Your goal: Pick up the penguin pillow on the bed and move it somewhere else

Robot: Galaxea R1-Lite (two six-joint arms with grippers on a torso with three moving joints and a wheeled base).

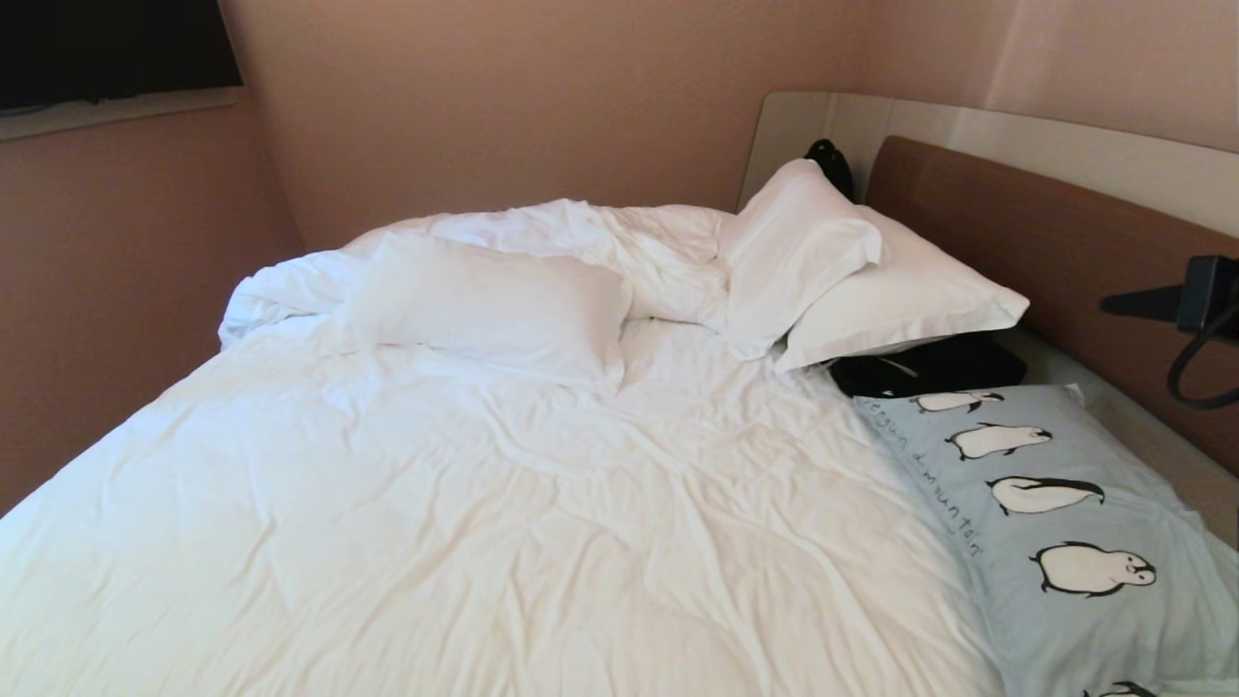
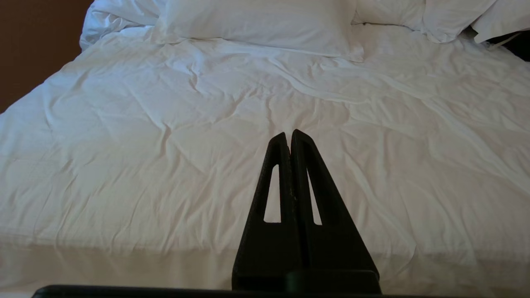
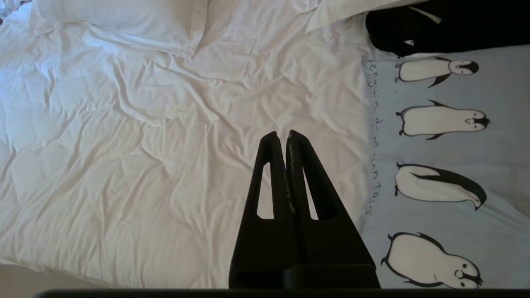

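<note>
The release was judged already done: the pillow (image 1: 1055,503) was left lying at the bed's (image 1: 484,503) right side, the right gripper (image 3: 287,134) was held pressed together above the duvet beside it, and drawing back was called for next.

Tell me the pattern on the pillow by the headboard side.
Pale blue penguin pillow with black-and-white penguins; clearest in right wrist view.
</note>
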